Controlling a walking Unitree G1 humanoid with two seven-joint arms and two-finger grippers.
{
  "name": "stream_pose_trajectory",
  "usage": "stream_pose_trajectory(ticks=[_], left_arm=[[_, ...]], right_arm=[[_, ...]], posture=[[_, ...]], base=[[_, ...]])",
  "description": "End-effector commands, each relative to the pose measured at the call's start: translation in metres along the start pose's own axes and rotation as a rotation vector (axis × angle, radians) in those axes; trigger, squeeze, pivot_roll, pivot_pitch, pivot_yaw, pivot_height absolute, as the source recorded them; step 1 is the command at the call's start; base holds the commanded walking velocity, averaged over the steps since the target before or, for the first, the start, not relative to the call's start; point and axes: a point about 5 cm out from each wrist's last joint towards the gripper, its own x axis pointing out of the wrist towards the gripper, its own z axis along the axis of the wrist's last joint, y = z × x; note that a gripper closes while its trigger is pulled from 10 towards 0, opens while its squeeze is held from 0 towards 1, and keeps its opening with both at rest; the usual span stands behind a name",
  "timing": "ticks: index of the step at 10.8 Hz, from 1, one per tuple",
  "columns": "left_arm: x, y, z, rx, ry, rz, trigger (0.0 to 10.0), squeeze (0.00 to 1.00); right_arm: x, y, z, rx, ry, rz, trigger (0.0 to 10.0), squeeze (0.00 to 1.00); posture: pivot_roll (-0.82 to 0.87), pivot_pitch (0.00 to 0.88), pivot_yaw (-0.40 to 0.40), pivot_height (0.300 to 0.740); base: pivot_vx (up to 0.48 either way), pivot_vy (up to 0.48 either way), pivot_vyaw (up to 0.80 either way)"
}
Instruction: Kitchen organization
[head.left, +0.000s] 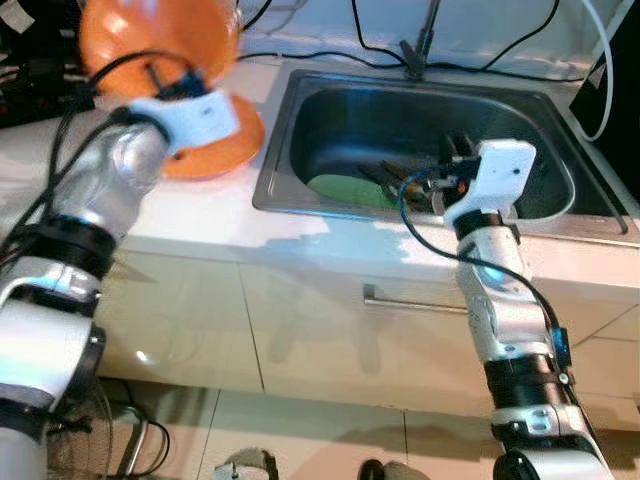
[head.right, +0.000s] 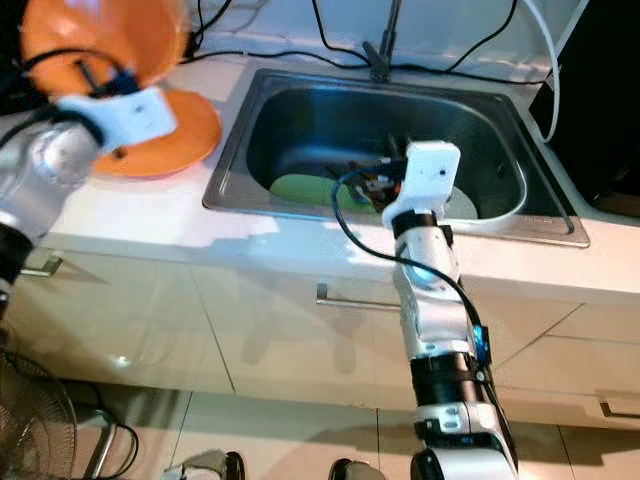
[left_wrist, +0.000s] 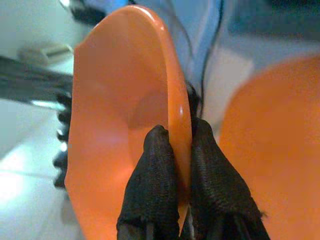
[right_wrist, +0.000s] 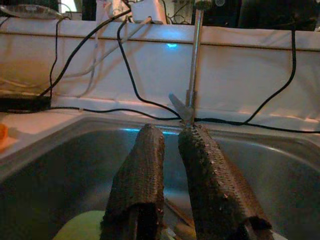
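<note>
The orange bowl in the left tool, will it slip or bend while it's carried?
The orange bowl probably stays stiff: its thin rim looks undeformed under the left tool. It looks smooth and glossy, so an edge-only pinch may let it pivot or slip. It is likely light plastic.

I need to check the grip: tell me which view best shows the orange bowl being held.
The left wrist view: the left gripper pinches the orange bowl by its rim, jaws closed on it, seen close. The eye views show the bowl lifted above an orange plate, the grip hidden behind the wrist.
</note>
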Motion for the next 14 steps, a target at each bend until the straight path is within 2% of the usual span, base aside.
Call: stream_pose_trajectory(ticks=[1, 2, 4, 7, 10, 11, 14], left_arm=[[0.001, 0.003, 0.016, 0.015, -0.080, 0.045, 10.0, 0.00], [-0.002, -0.012, 0.038, -0.005, -0.174, 0.032, 10.0, 0.00], [-0.006, -0.030, 0.059, -0.038, -0.251, 0.006, 10.0, 0.00], [-0.012, -0.046, 0.084, -0.055, -0.329, -0.025, 10.0, 0.00], [-0.015, -0.052, 0.095, -0.037, -0.371, -0.058, 10.0, 0.00], [-0.016, -0.055, 0.100, -0.028, -0.393, -0.073, 10.0, 0.00], [-0.020, -0.062, 0.111, -0.020, -0.441, -0.105, 10.0, 0.00]], right_arm=[[0.005, 0.000, 0.007, 0.033, -0.014, -0.011, 10.0, 0.00], [0.012, 0.004, 0.020, 0.097, -0.039, -0.002, 10.0, 1.00], [0.024, 0.010, 0.032, 0.202, -0.029, 0.023, 10.0, 1.00], [0.036, 0.029, 0.043, 0.358, 0.027, 0.109, 10.0, 1.00], [0.039, 0.038, 0.046, 0.422, 0.057, 0.163, 10.0, 1.00], [0.040, 0.040, 0.048, 0.432, 0.063, 0.170, 10.0, 0.00], [0.041, 0.042, 0.048, 0.434, 0.071, 0.175, 10.0, 0.00]], posture=[[0.08, 0.057, -0.008, 0.740], [0.07, 0.060, -0.007, 0.740], [0.07, 0.060, -0.008, 0.740], [0.07, 0.064, -0.011, 0.740], [0.08, 0.065, -0.012, 0.740], [0.08, 0.065, -0.011, 0.740], [0.08, 0.063, -0.011, 0.740]], base=[[0.000, 0.000, 0.00], [0.000, 0.000, 0.00], [0.000, 0.000, 0.00], [0.000, 0.000, 0.00], [0.000, 0.000, 0.00], [0.000, 0.000, 0.00], [0.000, 0.000, 0.00]])
